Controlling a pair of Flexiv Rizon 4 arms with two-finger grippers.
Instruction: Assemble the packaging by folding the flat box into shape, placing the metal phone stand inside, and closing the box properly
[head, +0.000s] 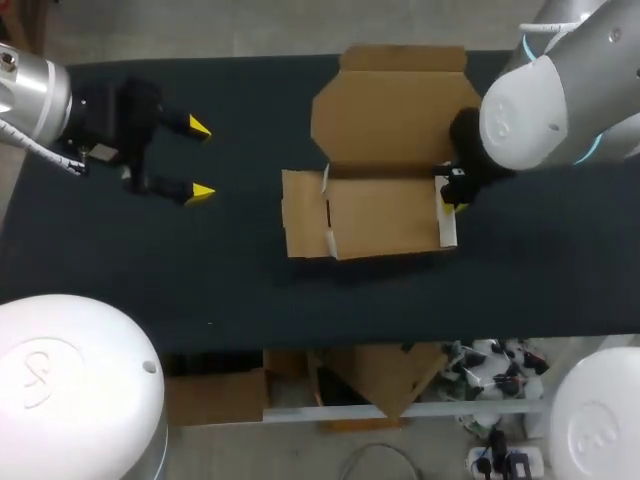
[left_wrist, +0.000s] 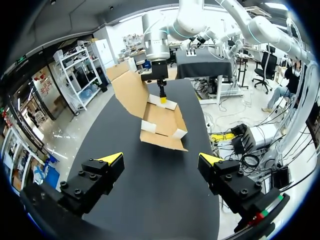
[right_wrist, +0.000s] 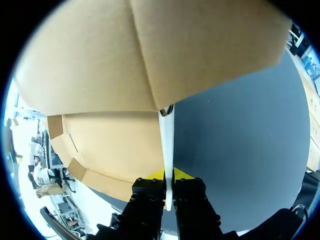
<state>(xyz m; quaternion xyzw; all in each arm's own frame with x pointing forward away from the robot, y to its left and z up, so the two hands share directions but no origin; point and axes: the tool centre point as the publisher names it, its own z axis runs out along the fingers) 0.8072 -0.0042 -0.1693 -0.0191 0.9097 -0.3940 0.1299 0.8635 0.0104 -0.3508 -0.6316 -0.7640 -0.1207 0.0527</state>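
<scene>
The cardboard box (head: 385, 215) sits mid-table (head: 560, 270) with its tray half formed and its lid (head: 395, 110) lying open toward the far edge. The jaws of the right arm (head: 545, 110) are clenched on the box's right side flap (right_wrist: 166, 145), a thin panel held edge-on between them. The jaws of the left arm (head: 40, 100) hang released, well apart from the box. To fold cleanly, turn that flap about its crease without dragging the tray. The free jaws could brace the opposite wall (head: 300, 225). Whether the flap is already seated is probably hidden here.
</scene>
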